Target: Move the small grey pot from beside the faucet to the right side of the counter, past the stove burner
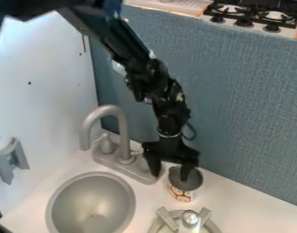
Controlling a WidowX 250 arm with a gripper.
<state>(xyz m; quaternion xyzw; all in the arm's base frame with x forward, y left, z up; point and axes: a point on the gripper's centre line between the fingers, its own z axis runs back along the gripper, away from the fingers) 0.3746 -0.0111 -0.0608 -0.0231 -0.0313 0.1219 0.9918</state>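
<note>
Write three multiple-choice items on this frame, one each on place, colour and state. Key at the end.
1. Where does the can stand?
A) In the sink basin
B) On the stove
C) On the white counter, near the faucet

2. What colour is the backdrop behind the gripper?
A) Grey-blue
B) Red
C) Yellow

3. How are the gripper's fingers?
A) Pressed together
B) Spread apart
C) Closed around the faucet

Key:
1 C: the can is on the counter surface, outside the basin.
2 A: the textured surface behind the arm is grey-blue.
3 B: a gap shows between the fingers, one at the can's mouth, the other outside it.
</note>
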